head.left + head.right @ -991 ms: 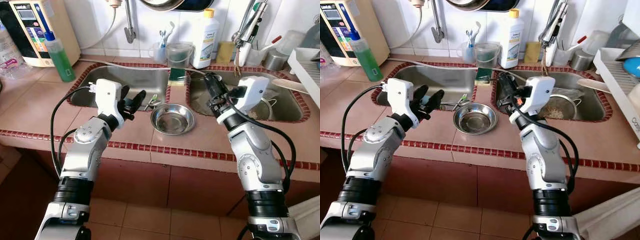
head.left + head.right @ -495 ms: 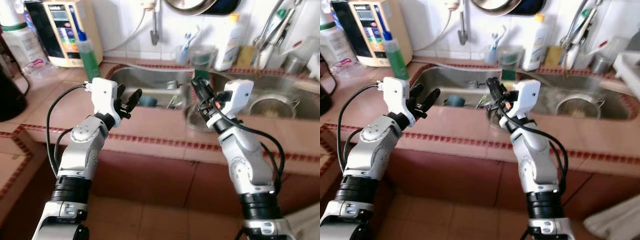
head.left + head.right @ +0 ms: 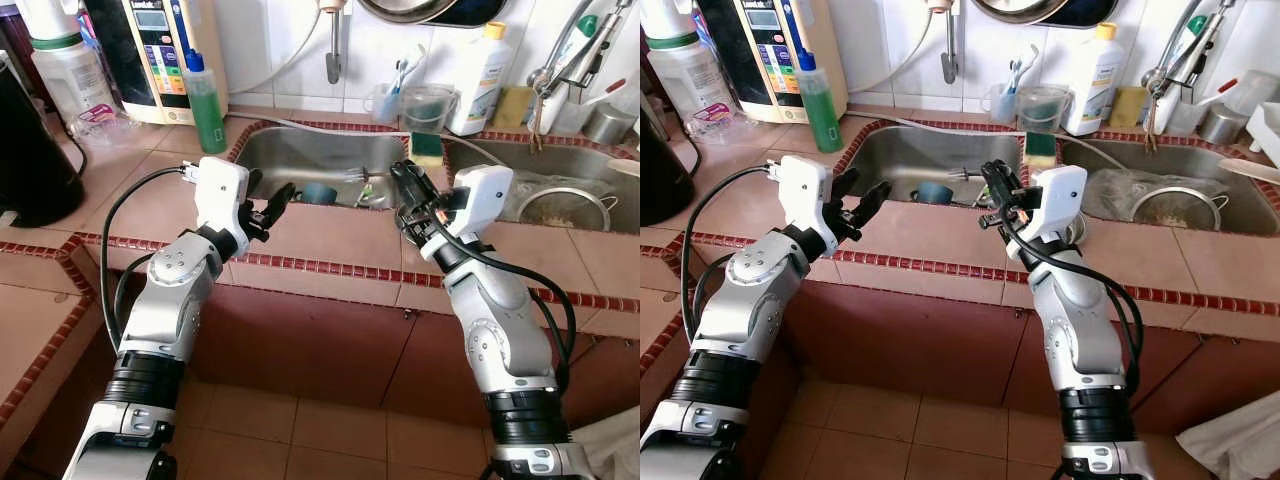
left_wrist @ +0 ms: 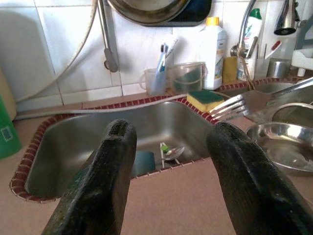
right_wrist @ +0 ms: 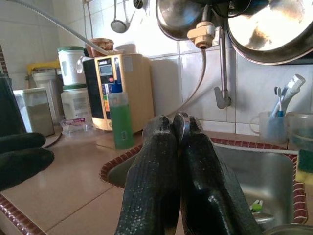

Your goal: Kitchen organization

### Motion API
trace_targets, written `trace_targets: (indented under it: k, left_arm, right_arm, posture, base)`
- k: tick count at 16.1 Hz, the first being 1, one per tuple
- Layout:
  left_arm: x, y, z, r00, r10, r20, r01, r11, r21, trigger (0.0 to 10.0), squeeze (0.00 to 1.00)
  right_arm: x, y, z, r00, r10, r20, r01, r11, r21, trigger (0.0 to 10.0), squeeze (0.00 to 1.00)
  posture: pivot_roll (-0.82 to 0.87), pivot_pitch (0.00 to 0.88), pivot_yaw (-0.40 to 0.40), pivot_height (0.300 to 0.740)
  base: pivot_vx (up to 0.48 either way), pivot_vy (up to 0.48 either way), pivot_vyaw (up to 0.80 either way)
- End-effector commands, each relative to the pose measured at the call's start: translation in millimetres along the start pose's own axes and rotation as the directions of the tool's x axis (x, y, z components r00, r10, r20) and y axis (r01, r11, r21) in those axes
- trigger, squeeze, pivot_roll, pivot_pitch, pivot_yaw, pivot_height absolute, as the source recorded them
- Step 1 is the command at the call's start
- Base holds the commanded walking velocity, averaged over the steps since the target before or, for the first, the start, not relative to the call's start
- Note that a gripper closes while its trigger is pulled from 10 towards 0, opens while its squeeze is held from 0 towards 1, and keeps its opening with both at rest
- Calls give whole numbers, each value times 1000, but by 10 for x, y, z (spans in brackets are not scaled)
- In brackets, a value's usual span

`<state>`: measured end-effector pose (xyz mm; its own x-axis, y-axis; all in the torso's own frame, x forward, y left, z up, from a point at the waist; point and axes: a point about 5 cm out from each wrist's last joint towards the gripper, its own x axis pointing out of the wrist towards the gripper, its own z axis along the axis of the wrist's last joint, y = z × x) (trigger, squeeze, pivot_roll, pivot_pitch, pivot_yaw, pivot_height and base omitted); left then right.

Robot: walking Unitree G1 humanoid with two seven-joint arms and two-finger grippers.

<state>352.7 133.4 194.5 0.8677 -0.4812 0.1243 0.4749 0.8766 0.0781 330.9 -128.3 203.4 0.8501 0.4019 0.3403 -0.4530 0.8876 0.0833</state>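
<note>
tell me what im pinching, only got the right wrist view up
observer: a fork. the right claw has its handle, with the tines out over the left sink
operator: left claw free?
observer: yes, the left claw is open with nothing between its fingers
operator: anything close to me on the counter
observer: a steel bowl, by the sink edge

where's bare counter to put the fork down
Bare tile lies on the counter between the left sink's front rim and the red edge strip, and left of that sink, below the green bottle. The back ledge is crowded. The right end effector holds the fork.
</note>
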Motion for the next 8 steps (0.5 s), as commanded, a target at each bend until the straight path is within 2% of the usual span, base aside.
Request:
trace_targets:
  k: [1,8]
  left_arm:
    - [-8,-5,3,1000,-15,0,15,1000,22,10000,0]
    - [-27,2,-25,1000,-6,-12,6,1000,6,10000,0]
  right_arm:
    - [12,7,53,1000,1,22,-1,1000,-17,10000,0]
    - [-12,19,17,1000,7,5,-7,1000,-18,10000,0]
  posture:
    - [-173,25,39,736]
    - [-167,23,33,736]
  base:
    - [379,0,0]
    - [414,0,0]
